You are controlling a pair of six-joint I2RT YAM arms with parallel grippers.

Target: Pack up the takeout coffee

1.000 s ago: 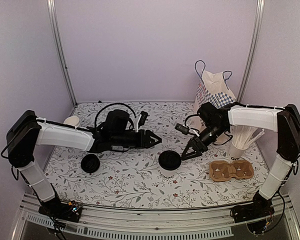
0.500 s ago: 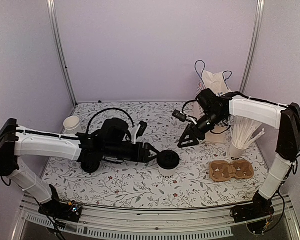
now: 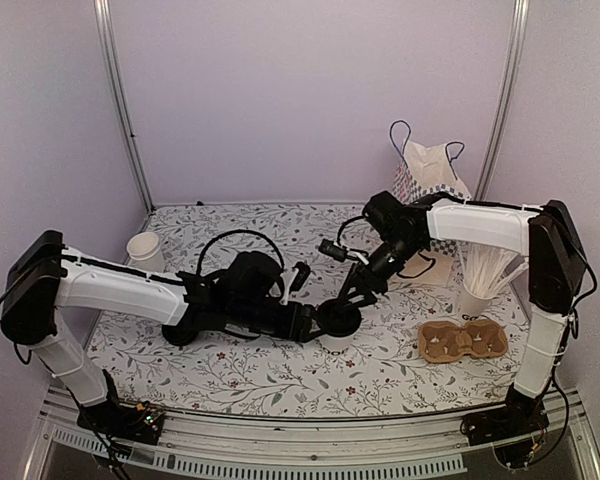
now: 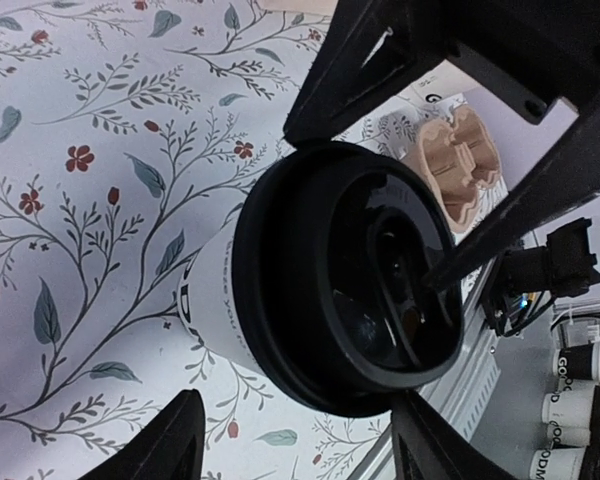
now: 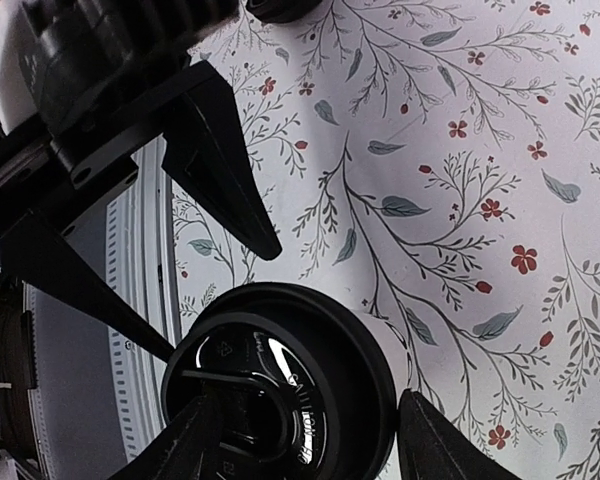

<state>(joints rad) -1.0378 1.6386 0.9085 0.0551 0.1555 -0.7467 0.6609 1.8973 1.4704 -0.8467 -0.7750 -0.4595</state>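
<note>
Coffee front and centre: the takeout coffee (image 3: 338, 318) stands upright on the floral table (image 3: 280, 375), black lid on, left of the cardboard carrier (image 3: 464, 340). The left gripper (image 3: 315, 326) lies low at its side, jaws spread either side of the cup wall and not clamping. The right gripper (image 3: 343, 298) hangs just behind the lid, equally wide, gripping nothing. Two claws on one cup: my read is that one steadies while the other takes it. Far back on the right, the checkered bag (image 3: 430, 190) stands upright, handles up, ready for loading.
</note>
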